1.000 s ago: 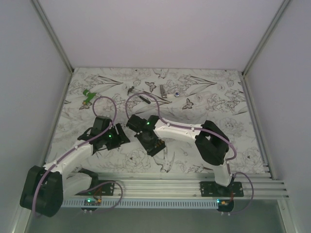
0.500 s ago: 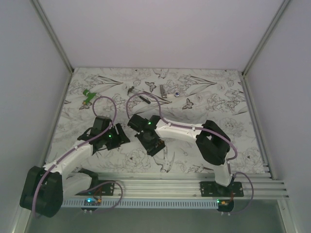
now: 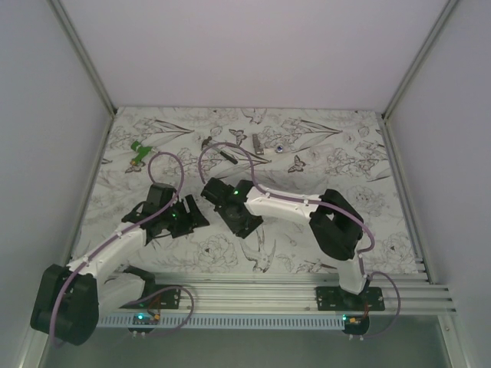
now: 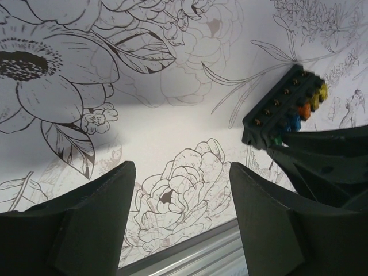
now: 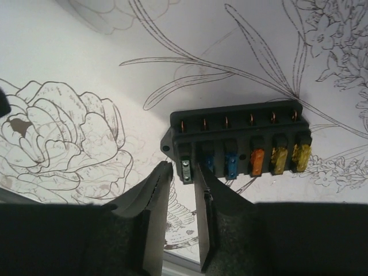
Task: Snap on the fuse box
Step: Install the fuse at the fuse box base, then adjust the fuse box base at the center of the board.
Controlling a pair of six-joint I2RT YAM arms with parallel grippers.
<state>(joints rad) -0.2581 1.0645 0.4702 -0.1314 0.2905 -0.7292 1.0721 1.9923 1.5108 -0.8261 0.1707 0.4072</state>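
Fuse box (image 5: 238, 138) lies flat on the worktop (image 5: 69, 57), 2 o'clock from our wide-apart left claw (image 4: 181, 213). Right claw (image 5: 182, 168) nearly together around its end fuse (image 5: 186, 164); we can't tell if clamped.

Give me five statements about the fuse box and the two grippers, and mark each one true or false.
1. The left gripper is open and empty. True.
2. The fuse box has two yellow fuses side by side. True.
3. The right gripper is at the yellow end of the box. False: its fingers stand either side of the green fuse at the opposite end.
4. The fuse box lies beside the green piece. False: that piece is far off at the back left, while the box is mid-table under the right gripper.
5. A lid covers the fuses. False: they are exposed.
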